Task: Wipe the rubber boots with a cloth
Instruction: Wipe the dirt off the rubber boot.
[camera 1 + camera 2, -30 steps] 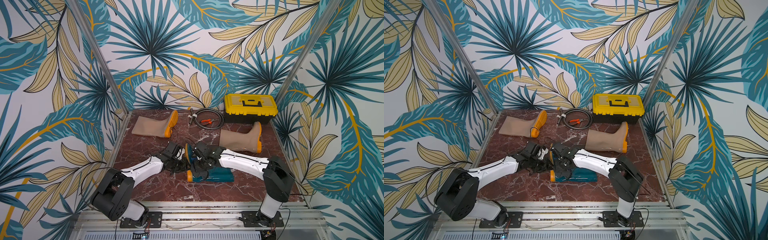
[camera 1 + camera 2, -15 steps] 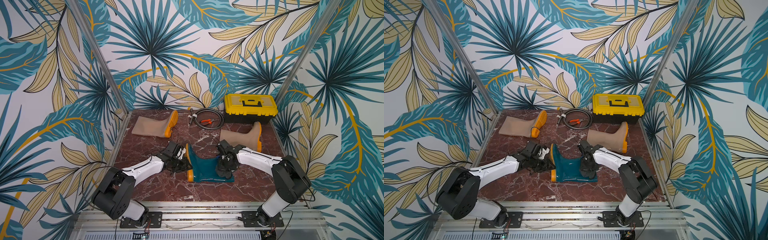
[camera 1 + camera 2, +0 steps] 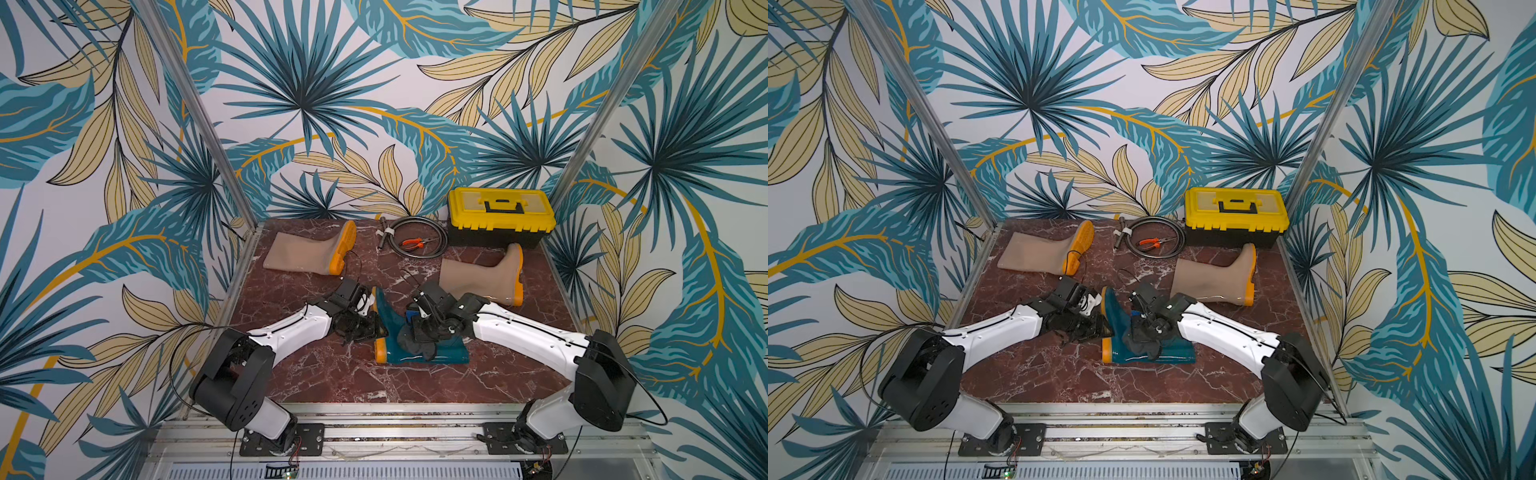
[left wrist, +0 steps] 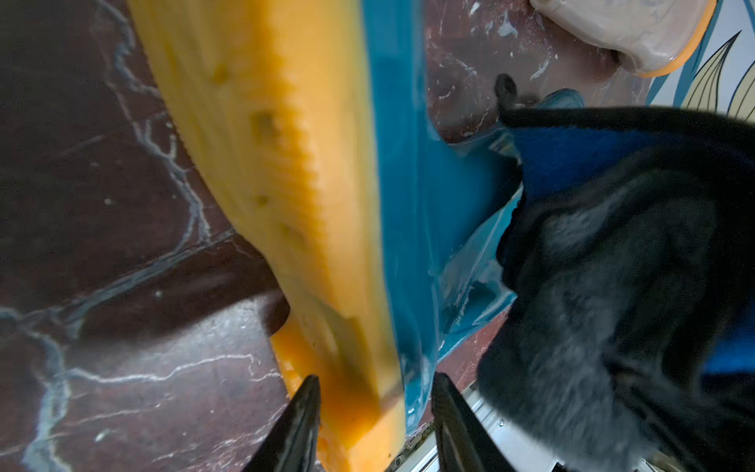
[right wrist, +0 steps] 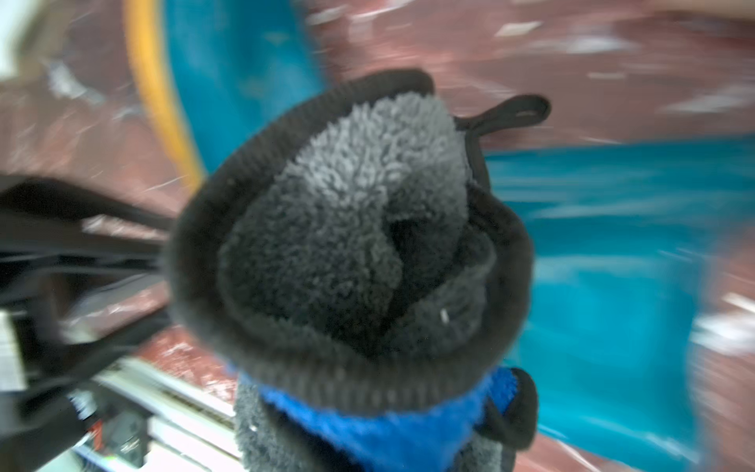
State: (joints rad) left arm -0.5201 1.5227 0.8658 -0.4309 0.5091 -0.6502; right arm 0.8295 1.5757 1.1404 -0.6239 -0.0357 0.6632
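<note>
Two jobs: right gripper (image 3: 422, 328), clenching charcoal fleece cloth (image 5: 351, 253), should be pressing flat on glossy teal boot (image 3: 446, 353); left gripper (image 4: 374, 408), parted, is straddling orange sole (image 4: 265, 143).

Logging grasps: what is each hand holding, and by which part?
Right hand: the cloth, by a gathered bunch. Left hand straddles the heel of the teal boot; grip cannot be told.

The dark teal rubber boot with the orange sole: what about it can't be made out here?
- Mid-shaft of the dark teal rubber boot: covered by the charcoal fleece cloth and right gripper in both top views.
- Its surface: motion-blurred in the right wrist view, behind the cloth.
- Its heel end: cut off by the left wrist view's edge, between the left gripper fingers.
</note>
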